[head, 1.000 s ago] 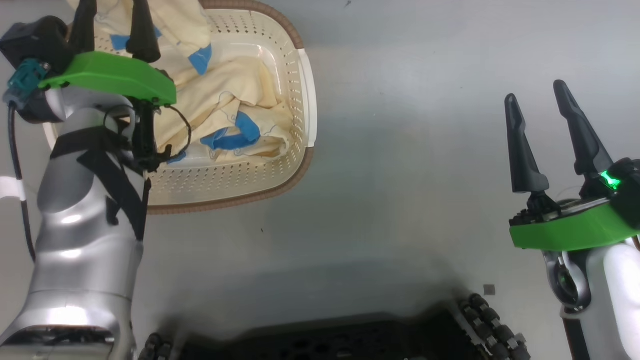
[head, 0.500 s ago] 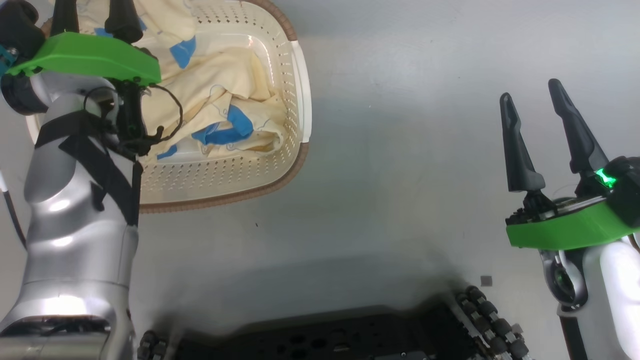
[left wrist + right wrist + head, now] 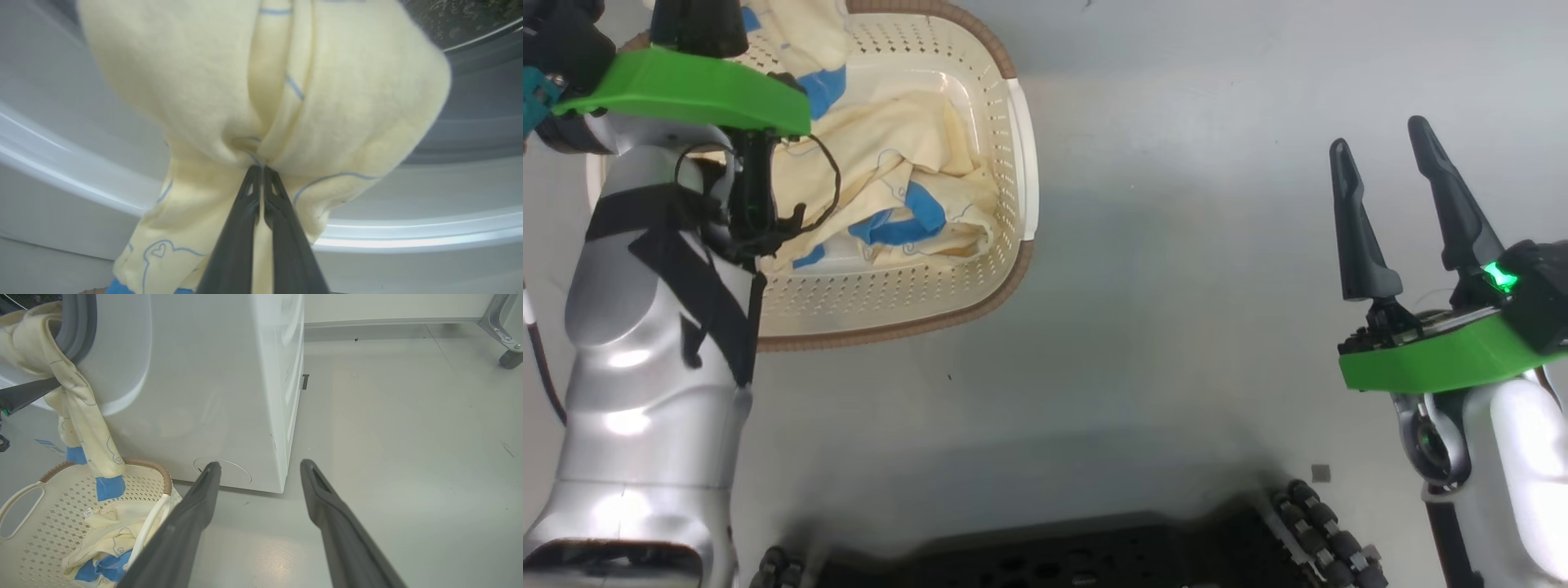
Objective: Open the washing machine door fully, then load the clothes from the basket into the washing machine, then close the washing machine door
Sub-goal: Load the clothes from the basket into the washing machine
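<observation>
Nearest the head camera, at 6 o'clock, lies the robot's black perforated base [image 3: 1054,559]. At 3 o'clock the right gripper [image 3: 1379,135] hangs over bare grey floor [image 3: 1176,286], its two long dark fingers spread wide with nothing between them. The silver left arm [image 3: 645,343] rises from 8 o'clock to 11 o'clock, over the small cream plastic basket with perforated sides and a brown woven-look rim [image 3: 915,298] on the floor at 10 o'clock. Inside it lie crumpled clothes of pale yellow cloth with bright blue pieces [image 3: 907,188]. In the left wrist view the left gripper [image 3: 262,168] has its fingers pressed together on a fold of a pale yellow garment with thin blue outlines [image 3: 229,81], which bunches above the tips. The right wrist view shows that garment at 10 o'clock, draped from the grey rubber gasket [image 3: 77,326] of the big white washing machine [image 3: 212,375], its blue end hanging down over the basket; whether it touches the basket cannot be told. The washer stands just beyond the basket, and at 2 o'clock a caster wheel [image 3: 510,358] sits on the far floor
</observation>
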Robot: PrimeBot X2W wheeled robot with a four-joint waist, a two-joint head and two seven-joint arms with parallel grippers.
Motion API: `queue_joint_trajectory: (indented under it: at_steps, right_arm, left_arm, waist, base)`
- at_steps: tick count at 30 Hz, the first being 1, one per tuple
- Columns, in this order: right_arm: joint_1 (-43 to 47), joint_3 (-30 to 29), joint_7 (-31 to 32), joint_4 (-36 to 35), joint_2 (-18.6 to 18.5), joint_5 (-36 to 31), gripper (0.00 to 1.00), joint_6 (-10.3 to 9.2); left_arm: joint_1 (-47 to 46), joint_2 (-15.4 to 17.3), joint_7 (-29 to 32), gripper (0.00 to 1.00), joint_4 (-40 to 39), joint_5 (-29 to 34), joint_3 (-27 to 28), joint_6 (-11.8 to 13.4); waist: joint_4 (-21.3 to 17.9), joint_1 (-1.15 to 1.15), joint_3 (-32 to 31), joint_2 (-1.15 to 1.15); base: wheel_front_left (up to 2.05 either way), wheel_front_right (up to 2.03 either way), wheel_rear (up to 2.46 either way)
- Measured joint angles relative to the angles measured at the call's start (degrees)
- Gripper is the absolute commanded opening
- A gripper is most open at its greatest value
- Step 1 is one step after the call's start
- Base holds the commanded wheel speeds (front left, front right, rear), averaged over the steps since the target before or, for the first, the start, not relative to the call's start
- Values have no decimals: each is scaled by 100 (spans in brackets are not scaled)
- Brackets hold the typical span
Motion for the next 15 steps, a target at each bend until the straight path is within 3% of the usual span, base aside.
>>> queue_joint_trajectory:
  at_steps: [15]
  right_arm:
    - [-26,155,-10,267,3,99,100,0]
  left_arm:
    - [565,34,-48,0,-678,145,-24,-2]
  waist:
    - [44,0,-595,0]
  base:
    - [0,0,0]
